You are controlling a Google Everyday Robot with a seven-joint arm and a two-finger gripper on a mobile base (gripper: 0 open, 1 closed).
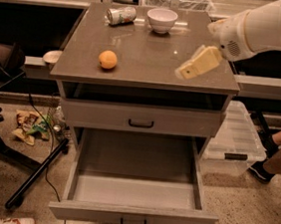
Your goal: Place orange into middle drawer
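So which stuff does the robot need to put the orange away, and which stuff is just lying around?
For the job: the orange on the cabinet top; the middle drawer, pulled open; the gripper, over the top's right side.

Just lying about: the crushed can and white bowl at the back; the plastic bin and wrappers on the floor.

I see the end effector (198, 64) hanging over the right side of the table (147, 49), well apart from the orange (108, 59), which sits on the left side. The middle drawer (133, 191) is pulled open below, and the upper drawer (141, 118) is closed. A crushed can (121, 15) and a white bowl (161, 20) sit at the back.
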